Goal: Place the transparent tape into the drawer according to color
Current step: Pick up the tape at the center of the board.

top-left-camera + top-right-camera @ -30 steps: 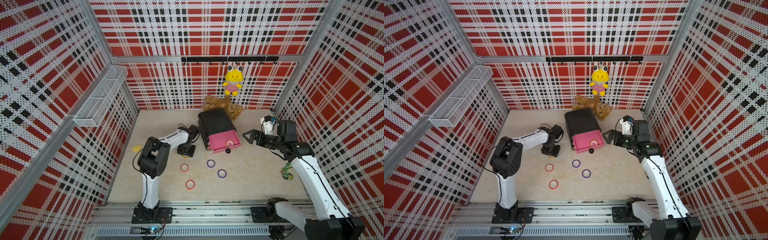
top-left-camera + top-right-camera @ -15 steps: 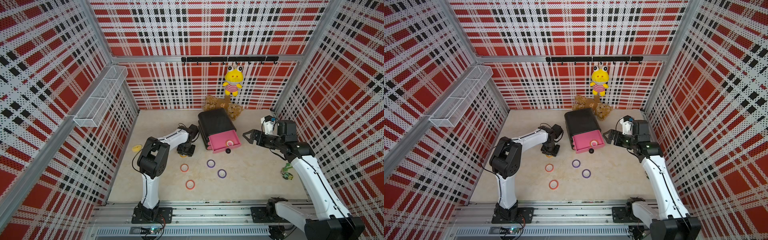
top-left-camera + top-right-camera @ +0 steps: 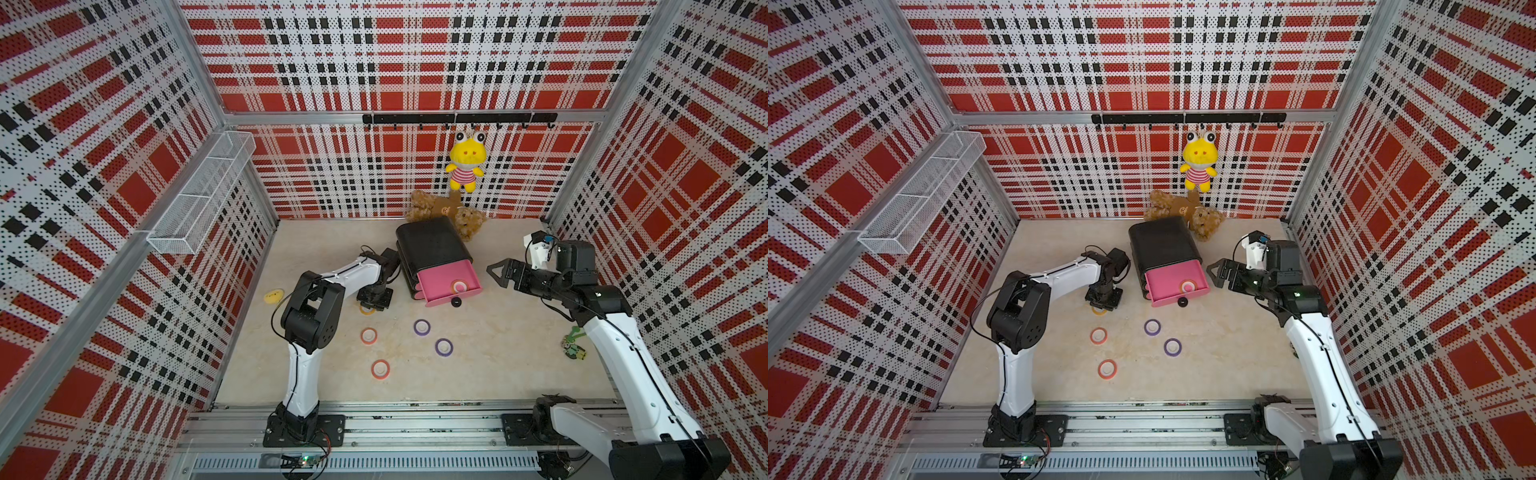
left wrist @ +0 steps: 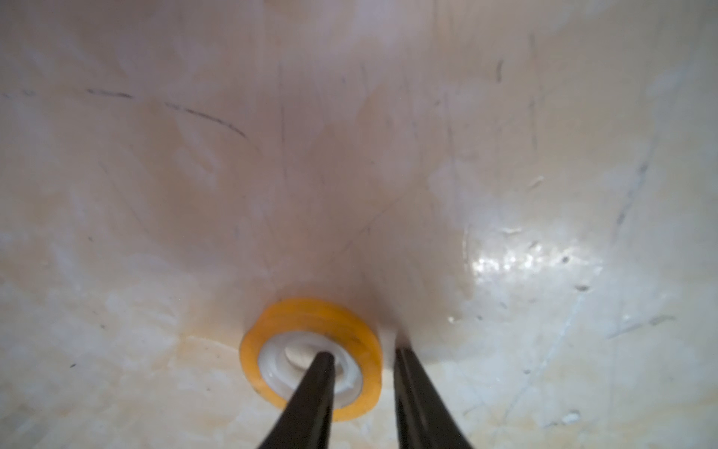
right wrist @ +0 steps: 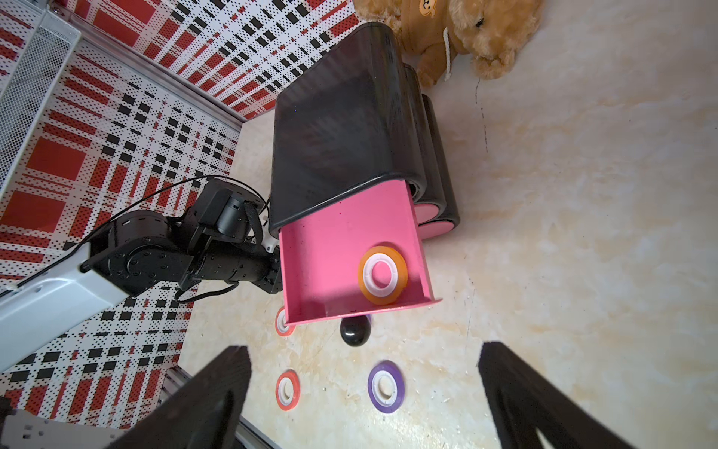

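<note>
Yellow-orange tape (image 5: 382, 274) sits in your open drawer (image 5: 330, 252). Beside the drawer, left gripper (image 4: 361, 353) is closing astride a second yellow ring's wall; right gripper (image 5: 363, 350) gapes wide.

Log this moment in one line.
left claw: astride wall of yellow tape | right claw: open, near top drawer | top drawer: open, holds another yellow tape | loose: two red tapes, two purple tapes

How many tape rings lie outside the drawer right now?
5: two red rings and two purple rings loose on the table, one yellow-orange ring straddled by the left claw. None looks hidden.
</note>
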You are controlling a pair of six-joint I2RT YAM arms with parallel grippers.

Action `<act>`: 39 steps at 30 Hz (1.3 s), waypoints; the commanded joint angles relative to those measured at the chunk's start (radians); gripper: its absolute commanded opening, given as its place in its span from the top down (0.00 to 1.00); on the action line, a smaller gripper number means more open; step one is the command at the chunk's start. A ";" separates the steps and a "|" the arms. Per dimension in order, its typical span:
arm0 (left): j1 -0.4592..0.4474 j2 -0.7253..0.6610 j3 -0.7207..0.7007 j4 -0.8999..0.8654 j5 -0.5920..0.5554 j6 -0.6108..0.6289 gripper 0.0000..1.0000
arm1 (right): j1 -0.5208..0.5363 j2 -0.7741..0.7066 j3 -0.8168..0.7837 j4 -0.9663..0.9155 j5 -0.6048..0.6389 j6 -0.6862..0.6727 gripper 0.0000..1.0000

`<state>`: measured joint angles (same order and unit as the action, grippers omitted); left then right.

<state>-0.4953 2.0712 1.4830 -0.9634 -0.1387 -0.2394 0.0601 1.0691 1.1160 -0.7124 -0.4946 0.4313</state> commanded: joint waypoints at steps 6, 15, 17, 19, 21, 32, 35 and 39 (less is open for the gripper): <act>-0.006 0.045 -0.090 0.058 0.028 -0.014 1.00 | -0.016 -0.019 0.011 0.002 -0.005 -0.002 0.00; -0.002 -0.029 -0.014 -0.003 -0.004 -0.023 1.00 | -0.016 -0.021 0.013 0.004 -0.007 0.000 0.00; -0.003 -0.045 0.012 -0.023 -0.007 -0.024 1.00 | -0.016 -0.020 0.012 0.005 -0.009 0.001 0.00; -0.004 -0.055 0.036 -0.041 -0.007 -0.024 1.00 | -0.016 -0.020 0.013 0.005 -0.009 0.001 0.00; -0.006 -0.063 0.051 -0.060 -0.013 -0.024 1.00 | -0.015 -0.019 0.014 0.007 -0.010 0.001 0.00; -0.041 -0.097 0.142 -0.127 -0.026 -0.038 1.00 | -0.016 -0.021 0.018 0.007 -0.013 0.004 0.00; -0.055 -0.120 0.158 -0.137 -0.035 -0.050 1.00 | -0.017 -0.021 0.015 0.007 -0.014 0.004 0.00; -0.072 -0.164 0.146 -0.137 -0.048 -0.074 1.00 | -0.017 -0.027 0.007 0.007 -0.012 0.006 0.00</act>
<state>-0.5549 1.9694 1.6169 -1.0756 -0.1661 -0.2859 0.0551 1.0668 1.1164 -0.7124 -0.4980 0.4355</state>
